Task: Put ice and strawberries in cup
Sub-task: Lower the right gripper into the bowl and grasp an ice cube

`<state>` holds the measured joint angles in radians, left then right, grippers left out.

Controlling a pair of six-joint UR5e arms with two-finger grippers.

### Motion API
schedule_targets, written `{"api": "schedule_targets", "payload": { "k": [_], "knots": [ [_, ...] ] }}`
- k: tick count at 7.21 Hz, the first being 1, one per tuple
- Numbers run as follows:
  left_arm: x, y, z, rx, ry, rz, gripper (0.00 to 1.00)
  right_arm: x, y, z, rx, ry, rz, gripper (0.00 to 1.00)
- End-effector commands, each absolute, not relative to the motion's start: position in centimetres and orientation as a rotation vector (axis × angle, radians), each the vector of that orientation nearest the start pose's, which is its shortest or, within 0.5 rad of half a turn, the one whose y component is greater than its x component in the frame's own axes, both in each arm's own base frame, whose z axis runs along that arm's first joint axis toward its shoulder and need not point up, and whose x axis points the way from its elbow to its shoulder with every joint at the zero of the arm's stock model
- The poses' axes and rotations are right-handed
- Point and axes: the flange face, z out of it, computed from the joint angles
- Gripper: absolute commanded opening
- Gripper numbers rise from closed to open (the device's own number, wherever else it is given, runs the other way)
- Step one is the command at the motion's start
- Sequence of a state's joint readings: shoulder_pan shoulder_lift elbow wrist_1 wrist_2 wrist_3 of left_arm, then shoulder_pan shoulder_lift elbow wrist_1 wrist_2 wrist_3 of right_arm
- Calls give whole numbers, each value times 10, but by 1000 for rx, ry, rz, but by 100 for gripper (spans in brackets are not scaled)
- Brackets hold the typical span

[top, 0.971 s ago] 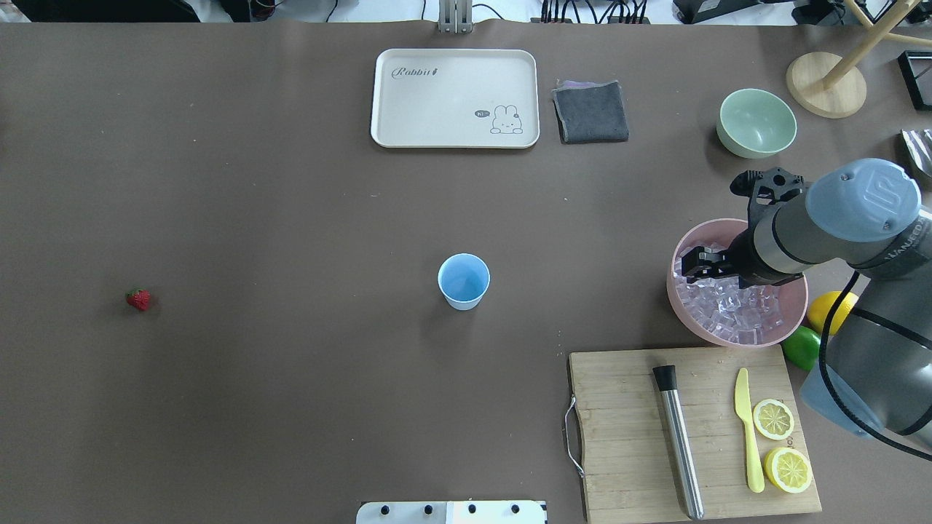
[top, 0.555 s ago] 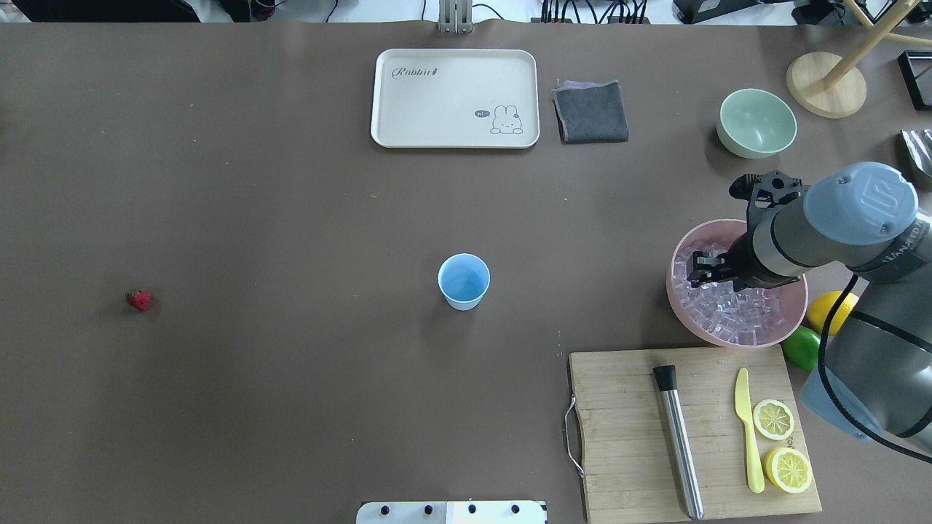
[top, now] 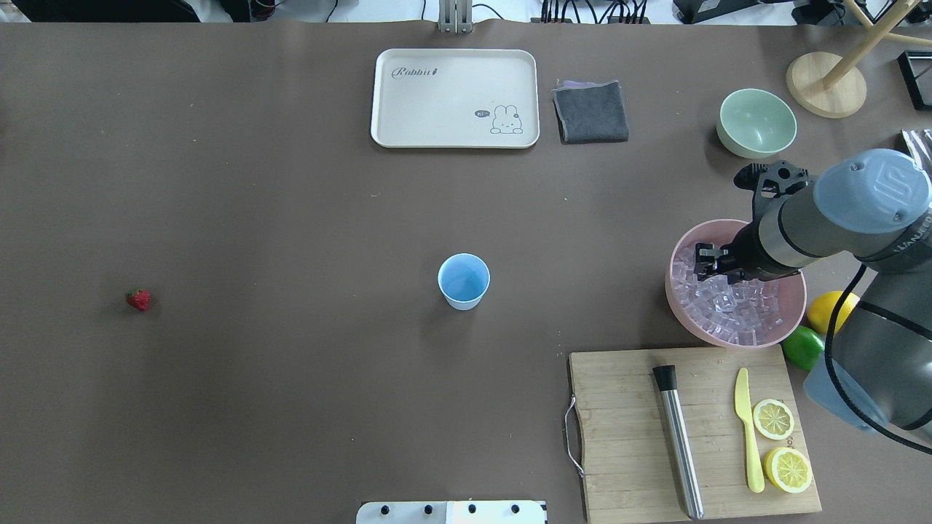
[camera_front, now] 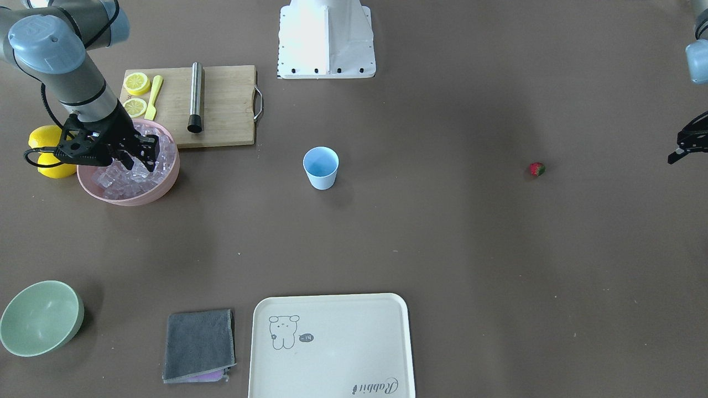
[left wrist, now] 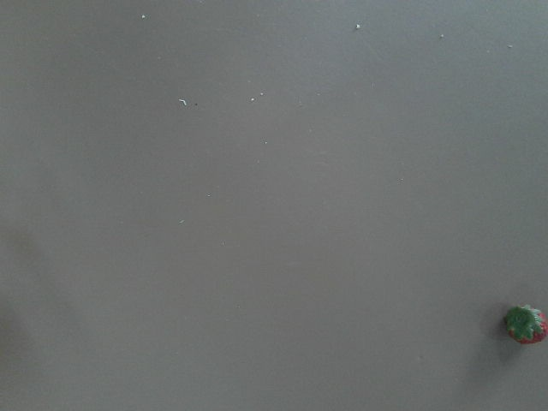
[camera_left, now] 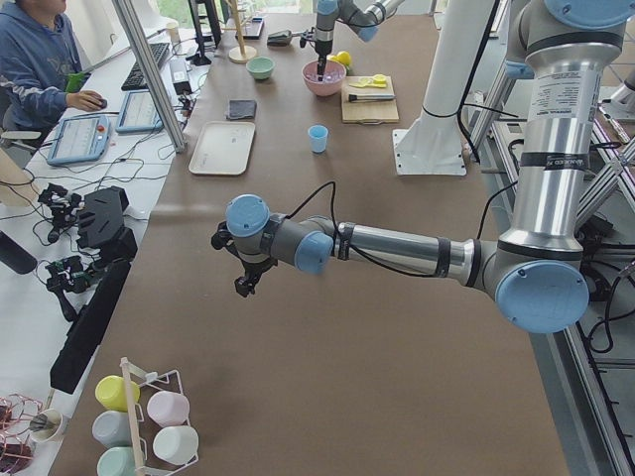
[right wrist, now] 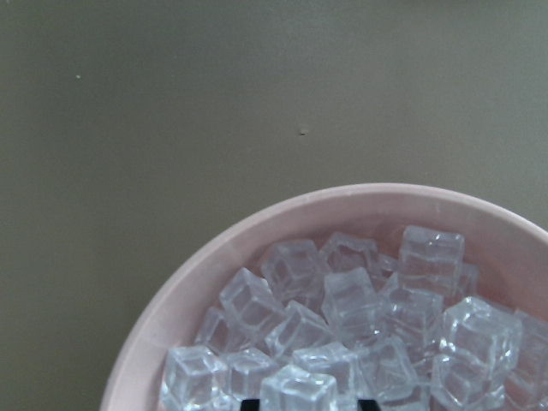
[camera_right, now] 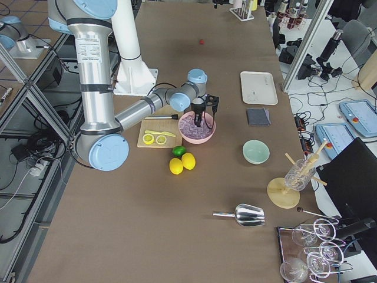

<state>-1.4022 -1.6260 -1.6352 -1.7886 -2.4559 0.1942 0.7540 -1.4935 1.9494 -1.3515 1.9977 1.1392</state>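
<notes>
- The right gripper is working in the pink bowl, and by my reading it is fetching one cube of ice for the cup.
- The cube is looking glossy and likely slippery, so the squeeze should be staying firm and even while the arm is rising.
- The lift should be going straight up until the cube is clearing the heap and the bowl's rim. Swinging sideways too early is risking a knock against neighbouring cubes.
- The cup is standing upright near the table's middle, well apart from the bowl, and is looking empty. The carry is therefore crossing bare table, where a dropped cube would be skittering away.
- The release should be happening low and centred over the small mouth, so the cube is not bouncing out or tipping the cup.
- The strawberry is lying alone far over on the robot's left, waiting its turn.
- The right gripper's fingertips are drawn in narrow on either side of one cube at the top of the heap. They are still closing on it, though only slivers of them are showing.
- The left gripper is hanging above bare table near the strawberry, touching nothing. I cannot tell how far it is spread.
</notes>
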Motion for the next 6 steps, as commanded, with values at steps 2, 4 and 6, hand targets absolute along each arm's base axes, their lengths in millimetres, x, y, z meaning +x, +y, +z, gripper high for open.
{"api": "schedule_targets", "payload": {
  "k": [2, 4, 6],
  "knots": [
    [33, -530, 567, 328, 881, 484, 98, -298, -432, 418, 8, -810, 179, 0],
    [37, -530, 567, 325, 882, 490, 98, -302, -434, 410, 15, -821, 171, 0],
    [41, -530, 567, 322, 884, 497, 98, -304, -451, 357, -18, -787, 204, 0]
  ]
}}
